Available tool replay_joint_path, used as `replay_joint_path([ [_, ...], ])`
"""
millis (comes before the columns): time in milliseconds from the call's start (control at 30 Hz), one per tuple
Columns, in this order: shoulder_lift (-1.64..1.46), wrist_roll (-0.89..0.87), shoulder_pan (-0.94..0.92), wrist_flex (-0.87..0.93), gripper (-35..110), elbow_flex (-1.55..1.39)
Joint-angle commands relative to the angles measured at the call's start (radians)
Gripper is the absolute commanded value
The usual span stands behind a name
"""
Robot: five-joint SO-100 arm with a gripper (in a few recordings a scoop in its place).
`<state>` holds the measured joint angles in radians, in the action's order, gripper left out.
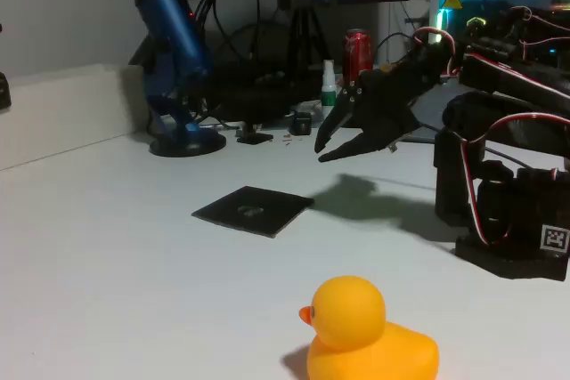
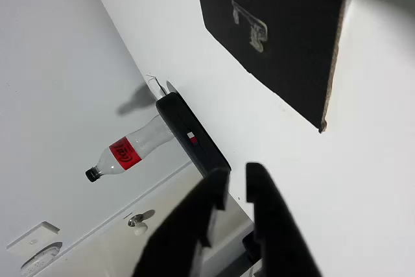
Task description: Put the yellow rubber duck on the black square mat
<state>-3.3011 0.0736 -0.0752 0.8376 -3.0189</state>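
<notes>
Black two-finger gripper hangs in the air, fingers slightly apart, empty, right of the thin black square mat. Glossy yellow rubber duck sits at the near table edge, well apart from mat; bare white table between.

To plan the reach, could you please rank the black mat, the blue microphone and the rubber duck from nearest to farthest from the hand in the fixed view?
From the hand:
1. Black square mat, on the table just below and left.
2. Blue microphone, far left at the back.
3. Yellow rubber duck, at the front edge.
</notes>
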Motion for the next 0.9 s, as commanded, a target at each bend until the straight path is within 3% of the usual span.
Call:
replay_joint_path([
  [0, -0.015, 0.005, -0.015, 0.012, 3, -0.015],
  [867, -0.025, 0.003, -0.018, 0.012, 7, -0.014],
])
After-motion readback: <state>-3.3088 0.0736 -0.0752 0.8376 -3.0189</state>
